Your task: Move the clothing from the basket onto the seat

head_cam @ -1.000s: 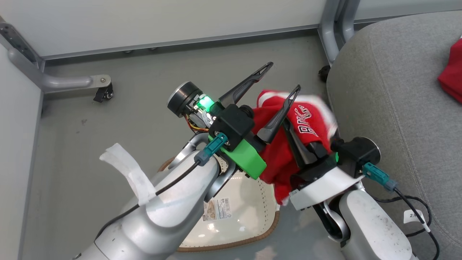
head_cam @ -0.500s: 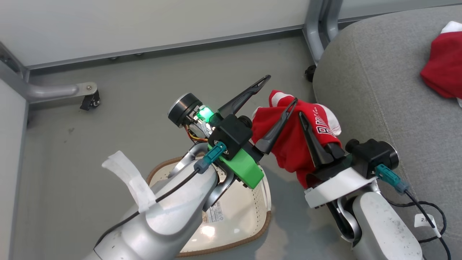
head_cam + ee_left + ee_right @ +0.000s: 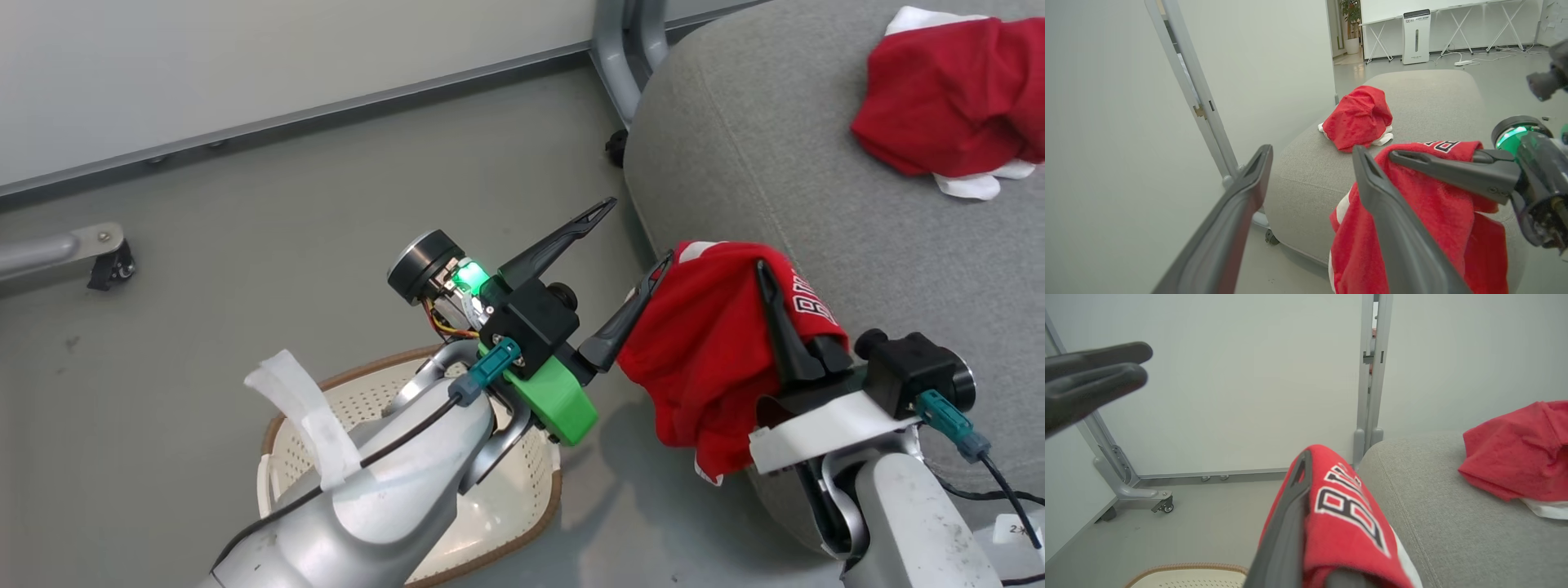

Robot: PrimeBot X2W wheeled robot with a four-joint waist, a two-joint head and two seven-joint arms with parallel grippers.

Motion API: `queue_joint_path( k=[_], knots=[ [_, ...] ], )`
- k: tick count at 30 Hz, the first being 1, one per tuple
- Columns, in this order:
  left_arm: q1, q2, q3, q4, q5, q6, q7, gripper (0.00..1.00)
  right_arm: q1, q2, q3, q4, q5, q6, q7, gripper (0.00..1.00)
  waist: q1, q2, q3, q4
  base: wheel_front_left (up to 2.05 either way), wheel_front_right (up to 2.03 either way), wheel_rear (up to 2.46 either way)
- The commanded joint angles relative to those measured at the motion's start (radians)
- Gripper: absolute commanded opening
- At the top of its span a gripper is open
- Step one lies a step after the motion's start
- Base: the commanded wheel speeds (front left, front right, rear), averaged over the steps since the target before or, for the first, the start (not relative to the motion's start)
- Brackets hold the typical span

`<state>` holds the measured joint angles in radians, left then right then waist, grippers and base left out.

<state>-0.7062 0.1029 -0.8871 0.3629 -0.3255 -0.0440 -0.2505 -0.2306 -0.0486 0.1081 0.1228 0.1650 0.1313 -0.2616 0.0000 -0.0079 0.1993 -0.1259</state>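
Head view, crumpled red jersey, white trim, pinched in right hand, left hand spread wide.

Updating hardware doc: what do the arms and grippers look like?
Pale silver-grey left forearm and right forearm. Long dark tapered fingers on left gripper and right gripper; black wrist blocks, teal connectors, black cables. Left arm adds green housing, green light, white tape.
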Motion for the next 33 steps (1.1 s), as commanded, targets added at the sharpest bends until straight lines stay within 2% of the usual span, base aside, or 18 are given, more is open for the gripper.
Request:
queue_joint_path(
  k=[1,9,19,27,33],
  knots=[
    [0.016,0.009,-0.002,0.001,-0.013,0.0,0.0,1.0,0.018,-0.002,-0.015,-0.011,-0.008,-0.001,-0.004,0.0,0.0,0.0079,0.02,-0.053,0.0,0.0,0.0],
    [-0.001,0.016,-0.017,-0.001,-0.011,-0.002,0.01,1.0,0.067,-0.002,-0.093,-0.041,-0.008,-0.001,-0.004,0.0,0.0,0.0079,0.049,-0.135,0.0,0.0,0.0],
    [-0.016,0.029,-0.026,0.0,-0.012,0.001,0.012,1.0,0.069,-0.002,-0.137,-0.06,0.016,-0.001,-0.004,0.0,0.0,0.0079,0.082,-0.162,0.0,0.0,0.0],
    [-0.03,0.045,-0.014,-0.011,-0.015,0.016,0.015,1.0,-0.048,-0.004,-0.189,-0.087,-0.009,-0.001,-0.004,0.0,0.0,0.0079,0.124,-0.16,0.0,0.0,0.0],
    [-0.053,0.061,-0.009,-0.026,-0.006,0.023,0.021,1.0,-0.236,-0.064,-0.233,-0.105,-0.026,-0.001,-0.004,0.0,0.0,0.0079,0.195,-0.147,0.0,0.0,0.0]
  ],
)
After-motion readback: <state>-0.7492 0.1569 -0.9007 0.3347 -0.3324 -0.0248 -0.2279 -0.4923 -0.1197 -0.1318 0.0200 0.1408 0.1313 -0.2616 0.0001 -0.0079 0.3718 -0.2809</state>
